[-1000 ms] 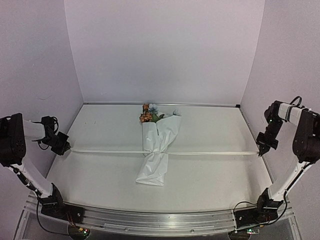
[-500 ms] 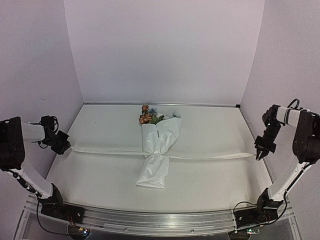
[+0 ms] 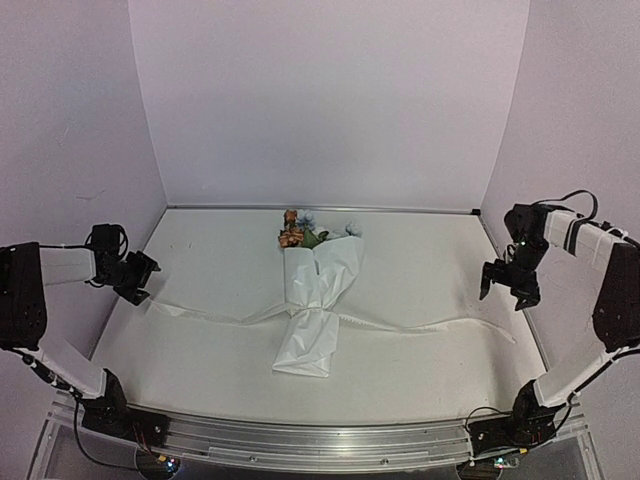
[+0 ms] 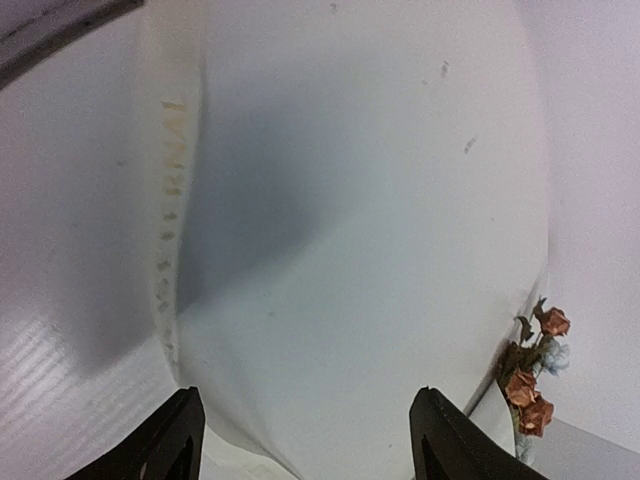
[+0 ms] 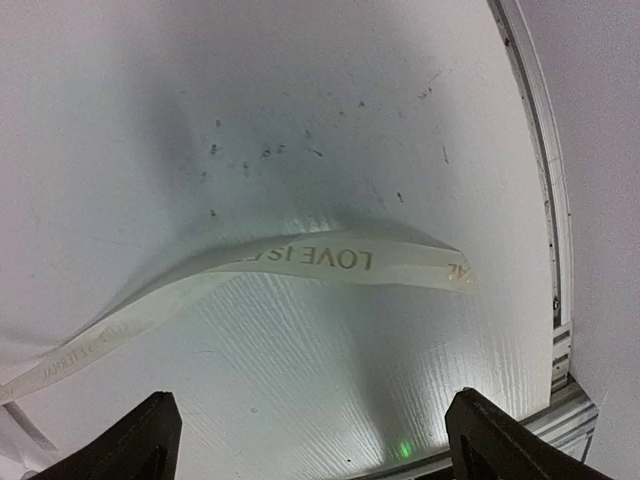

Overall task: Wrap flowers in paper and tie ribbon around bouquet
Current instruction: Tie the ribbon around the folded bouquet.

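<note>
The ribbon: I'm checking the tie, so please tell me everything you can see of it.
The long, narrow, whitish translucent ribbon lies slack and wavy across the white table, crossing the white paper bouquet cone at its cinched waist. Its right end arches slightly off the surface and carries printed lettering, partly reading "LOVE IS". Both ends lie free; no knot can be made out.

The ribbon (image 5: 330, 258) carries gold printed lettering that reads "LOVE IS". The other letters along it are too blurred to read.
</note>
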`<state>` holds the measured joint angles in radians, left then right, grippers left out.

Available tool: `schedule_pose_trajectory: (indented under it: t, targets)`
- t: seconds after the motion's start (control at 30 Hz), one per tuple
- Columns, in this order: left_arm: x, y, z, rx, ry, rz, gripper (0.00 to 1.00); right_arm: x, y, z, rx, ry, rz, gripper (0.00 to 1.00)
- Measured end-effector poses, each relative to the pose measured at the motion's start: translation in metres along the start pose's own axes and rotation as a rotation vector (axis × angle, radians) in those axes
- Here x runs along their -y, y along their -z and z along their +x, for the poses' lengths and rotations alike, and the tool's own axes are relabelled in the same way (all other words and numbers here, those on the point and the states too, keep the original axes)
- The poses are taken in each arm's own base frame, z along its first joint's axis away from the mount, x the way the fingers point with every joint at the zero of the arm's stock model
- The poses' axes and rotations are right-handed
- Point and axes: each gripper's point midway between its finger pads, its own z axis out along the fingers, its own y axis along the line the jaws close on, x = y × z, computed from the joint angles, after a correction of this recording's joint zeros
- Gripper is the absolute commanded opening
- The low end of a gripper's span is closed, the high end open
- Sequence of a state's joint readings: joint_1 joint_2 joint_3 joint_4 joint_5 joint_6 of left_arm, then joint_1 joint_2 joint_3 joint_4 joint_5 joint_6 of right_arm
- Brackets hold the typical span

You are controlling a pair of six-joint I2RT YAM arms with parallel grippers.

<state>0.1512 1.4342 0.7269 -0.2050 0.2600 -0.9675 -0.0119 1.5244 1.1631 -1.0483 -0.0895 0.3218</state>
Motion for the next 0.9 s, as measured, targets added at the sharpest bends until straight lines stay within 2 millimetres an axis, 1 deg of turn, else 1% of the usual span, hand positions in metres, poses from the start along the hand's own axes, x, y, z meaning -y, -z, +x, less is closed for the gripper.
schedule_pose_trajectory:
  t: [0.07,0.13,0.17,0.27,0.3,0.4,0.5,0.6,0.7,0.8,0.9]
  targets:
    - [0.016,0.003,0.015,-0.021,-0.008,0.039,0.76,-0.012,0.005,-0.002,0.05,0.066,-0.017,0.98]
    - [0.035,0.006,0.037,-0.052,-0.018,0.086,0.76,-0.028,0.007,0.0,0.093,0.143,-0.045,0.98]
    - [0.043,0.008,0.05,-0.071,-0.021,0.106,0.76,-0.036,0.007,0.002,0.11,0.177,-0.06,0.98]
    - [0.061,0.007,0.097,-0.153,-0.019,0.156,0.76,-0.063,0.009,0.01,0.168,0.295,-0.104,0.98]
    - [0.064,0.006,0.117,-0.191,-0.009,0.168,0.76,-0.075,0.011,0.014,0.189,0.345,-0.123,0.98]
    - [0.063,0.003,0.166,-0.288,0.03,0.166,0.76,-0.112,0.015,0.031,0.25,0.51,-0.181,0.98]
    - [0.062,-0.005,0.205,-0.368,0.071,0.155,0.76,-0.147,0.017,0.05,0.294,0.677,-0.235,0.98]
    - [0.064,-0.013,0.232,-0.419,0.114,0.15,0.77,-0.174,0.015,0.07,0.316,0.824,-0.281,0.98]
    - [0.062,-0.019,0.256,-0.463,0.143,0.138,0.78,-0.196,0.007,0.089,0.317,0.955,-0.298,0.98]
    - [0.061,-0.022,0.275,-0.498,0.162,0.127,0.79,-0.214,-0.008,0.106,0.304,1.072,-0.298,0.98]
    - [0.06,-0.025,0.289,-0.525,0.177,0.116,0.79,-0.226,-0.025,0.124,0.274,1.173,-0.284,0.98]
